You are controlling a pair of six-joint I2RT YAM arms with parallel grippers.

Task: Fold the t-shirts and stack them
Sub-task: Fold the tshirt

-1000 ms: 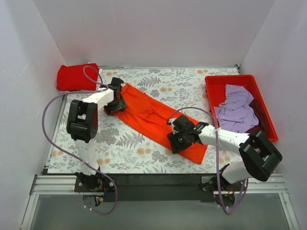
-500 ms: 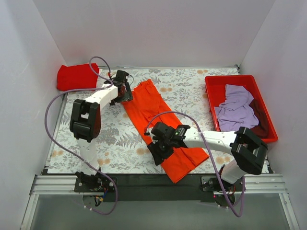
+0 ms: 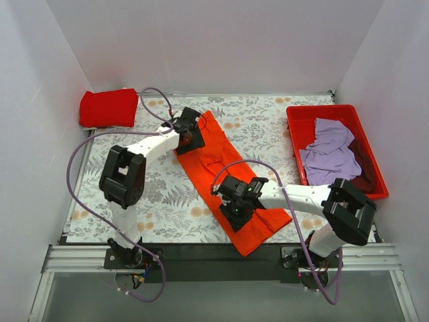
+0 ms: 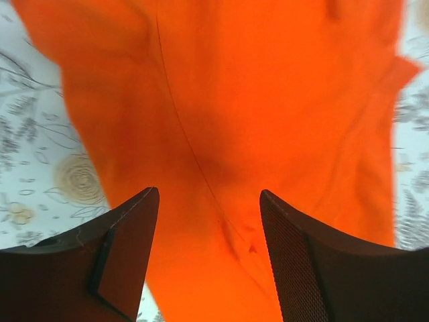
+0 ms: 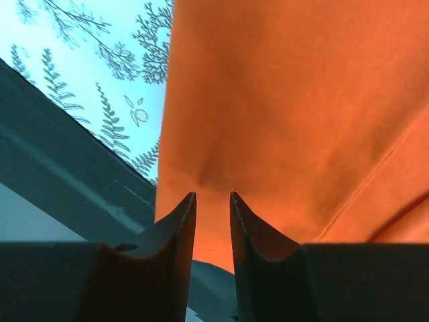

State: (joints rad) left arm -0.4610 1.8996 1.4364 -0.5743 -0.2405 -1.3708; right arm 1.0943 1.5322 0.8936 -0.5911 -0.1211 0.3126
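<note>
The orange t-shirt (image 3: 213, 168) lies spread in a long slanted band across the middle of the patterned counter (image 3: 275, 127), its far end by my left pincer (image 3: 190, 131) and its near end hanging just over the counter's front edge. My left pincer (image 4: 208, 194) stands wide, fingers well apart above the cloth with nothing between them. My right pincer (image 5: 212, 196) is narrow, only a slim gap between the fingers, poised at the near hem where a small pucker shows in the fabric; I cannot tell whether any cloth is caught in it. I judge this shirt light, limp and easily wrinkled. It will sag and drag rather than hold a shape, and a thin layer may slide out of a loose pinch. The places to take it are edges and corners, a hem or a shoulder seam, one in each pincer, so that the fold line stays straight. By my count there are four shirts: this orange one, a deeper red t-shirt (image 3: 107, 107) lying folded at the far left corner, a pale lavender t-shirt (image 3: 328, 154) heaped in the red plastic bin (image 3: 322, 107) on the right, and a dark maroon t-shirt (image 3: 365, 180) showing beneath the lavender. There is one bin, and two pincers.
</note>
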